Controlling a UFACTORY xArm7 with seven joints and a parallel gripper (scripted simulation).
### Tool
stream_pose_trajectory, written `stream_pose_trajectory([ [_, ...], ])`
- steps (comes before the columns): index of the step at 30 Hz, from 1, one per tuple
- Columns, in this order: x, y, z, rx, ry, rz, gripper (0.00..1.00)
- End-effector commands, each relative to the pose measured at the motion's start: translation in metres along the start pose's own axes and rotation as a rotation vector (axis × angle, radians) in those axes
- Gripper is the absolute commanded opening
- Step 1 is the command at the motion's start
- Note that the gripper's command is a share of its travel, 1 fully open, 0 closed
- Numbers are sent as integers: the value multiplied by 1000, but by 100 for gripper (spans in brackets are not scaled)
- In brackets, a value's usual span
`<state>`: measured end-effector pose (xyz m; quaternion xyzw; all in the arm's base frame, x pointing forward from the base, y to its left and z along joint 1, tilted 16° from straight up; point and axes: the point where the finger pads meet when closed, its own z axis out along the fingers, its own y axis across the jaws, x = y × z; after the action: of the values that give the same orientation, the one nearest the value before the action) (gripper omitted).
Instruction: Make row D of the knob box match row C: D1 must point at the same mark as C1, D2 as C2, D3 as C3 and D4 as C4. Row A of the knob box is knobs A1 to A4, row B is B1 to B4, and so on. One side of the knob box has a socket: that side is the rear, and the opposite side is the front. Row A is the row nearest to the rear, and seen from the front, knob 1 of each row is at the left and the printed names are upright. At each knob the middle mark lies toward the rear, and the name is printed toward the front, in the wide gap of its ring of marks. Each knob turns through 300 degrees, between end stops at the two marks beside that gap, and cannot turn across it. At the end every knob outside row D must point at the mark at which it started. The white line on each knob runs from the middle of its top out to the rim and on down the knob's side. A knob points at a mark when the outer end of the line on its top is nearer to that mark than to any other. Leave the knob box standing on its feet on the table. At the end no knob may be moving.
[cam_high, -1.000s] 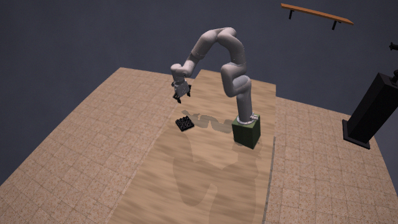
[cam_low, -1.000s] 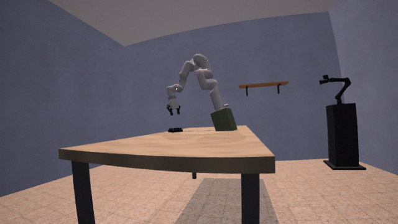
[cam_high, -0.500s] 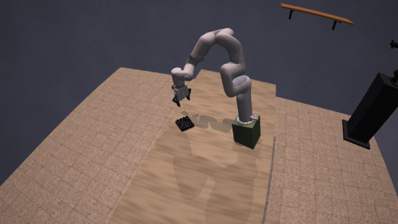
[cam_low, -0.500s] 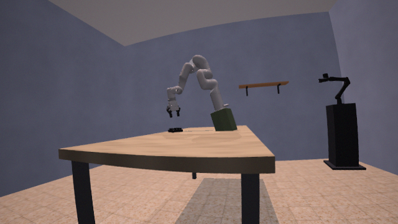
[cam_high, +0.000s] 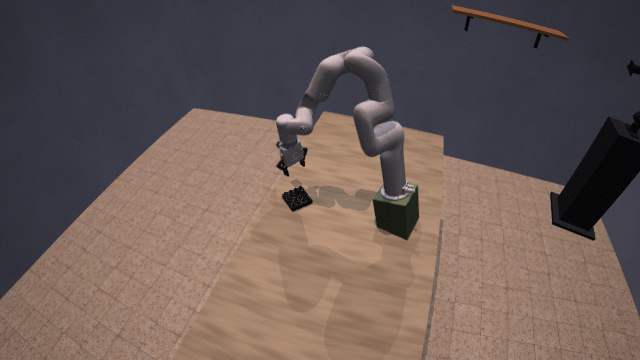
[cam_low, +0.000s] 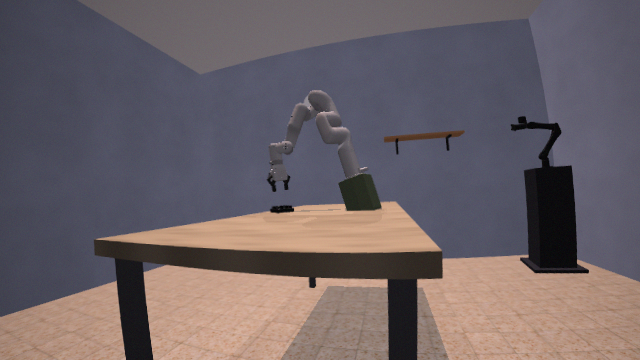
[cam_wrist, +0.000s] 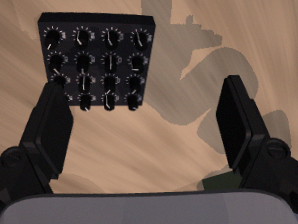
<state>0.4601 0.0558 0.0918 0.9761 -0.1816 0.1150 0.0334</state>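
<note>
Wrist view shows me the knob box (cam_wrist: 96, 56) lying on the wooden surface (cam_wrist: 147, 149), ahead of the hand (cam_wrist: 147, 129) and toward its left finger. I judge the step in hand is the approach: no knob of row D is touched yet. My hand is fully open and holds nothing. The arm (cam_high: 345, 70) arches high from its green pedestal (cam_high: 407, 220), the wrist pointing down, above the box and apart from it. Next I must descend and centre over one row D knob; the marks are too small to read.
</note>
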Motion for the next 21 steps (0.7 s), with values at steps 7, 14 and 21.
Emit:
stream_pose_trajectory([
  [7, -9, -13, 13, 24, 16, 31, 100],
  [14, -9, -13, 13, 24, 16, 31, 100],
  [21, -18, -23, 24, 46, 22, 56, 100],
])
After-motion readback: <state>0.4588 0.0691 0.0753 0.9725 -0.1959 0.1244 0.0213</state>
